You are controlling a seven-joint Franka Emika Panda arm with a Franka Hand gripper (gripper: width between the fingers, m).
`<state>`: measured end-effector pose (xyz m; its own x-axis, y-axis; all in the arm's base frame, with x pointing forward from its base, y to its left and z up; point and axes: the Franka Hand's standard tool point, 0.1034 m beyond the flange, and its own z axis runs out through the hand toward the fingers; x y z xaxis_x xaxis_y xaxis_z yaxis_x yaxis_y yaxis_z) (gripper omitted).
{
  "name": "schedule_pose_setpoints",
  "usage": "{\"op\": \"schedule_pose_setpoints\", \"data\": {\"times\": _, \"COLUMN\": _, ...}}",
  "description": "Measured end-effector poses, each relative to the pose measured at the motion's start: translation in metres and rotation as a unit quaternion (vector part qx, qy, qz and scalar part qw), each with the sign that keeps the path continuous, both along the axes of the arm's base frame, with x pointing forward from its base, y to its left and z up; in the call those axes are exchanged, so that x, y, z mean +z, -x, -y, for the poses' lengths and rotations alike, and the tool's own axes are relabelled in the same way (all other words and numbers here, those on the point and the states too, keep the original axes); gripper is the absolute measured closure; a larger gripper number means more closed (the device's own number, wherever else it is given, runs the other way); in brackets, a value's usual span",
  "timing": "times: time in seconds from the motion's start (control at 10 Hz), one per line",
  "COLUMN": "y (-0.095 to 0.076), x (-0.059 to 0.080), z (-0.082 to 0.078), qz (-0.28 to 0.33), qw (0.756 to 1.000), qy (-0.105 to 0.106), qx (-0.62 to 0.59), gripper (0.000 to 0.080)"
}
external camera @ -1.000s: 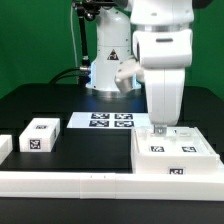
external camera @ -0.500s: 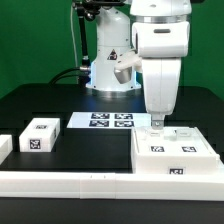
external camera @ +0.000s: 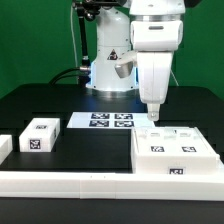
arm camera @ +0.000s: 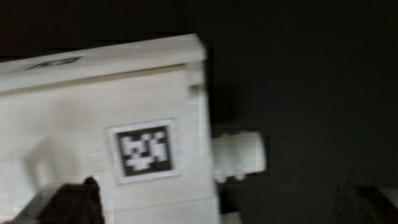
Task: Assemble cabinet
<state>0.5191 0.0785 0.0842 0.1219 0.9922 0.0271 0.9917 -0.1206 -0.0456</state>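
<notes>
The cabinet [external camera: 176, 150], a large white box with black-and-white tags, lies at the exterior view's right on the black table. My gripper [external camera: 155, 117] hangs just above its rear left corner, apart from it. In the wrist view the cabinet [arm camera: 107, 110] shows a tag and a small round peg on its side. My gripper [arm camera: 217, 205] is open, with its dark fingertips [arm camera: 71, 200] wide apart and nothing held between them.
A small white tagged block [external camera: 40, 134] and another [external camera: 4, 147] sit at the exterior view's left. The marker board [external camera: 108, 121] lies behind the middle. A long low white rail [external camera: 70, 182] runs along the front.
My gripper has risen from the cabinet's top and shifted slightly toward the exterior view's left. The cabinet and blocks have not moved.
</notes>
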Motion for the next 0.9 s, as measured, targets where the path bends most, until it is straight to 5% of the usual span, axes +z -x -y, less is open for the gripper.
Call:
{"op": "schedule_pose_setpoints", "data": {"times": 0.6, "y": 0.010, "x": 0.000, "z": -0.001, "qz": 0.003, "qw": 0.993, "qy": 0.005, "qx": -0.114, "gripper": 0.0151}}
{"op": "schedule_pose_setpoints", "data": {"times": 0.9, "y": 0.012, "x": 0.000, "z": -0.028, "qz": 0.027, "qw": 0.960, "qy": -0.010, "qx": -0.278, "gripper": 0.0151}}
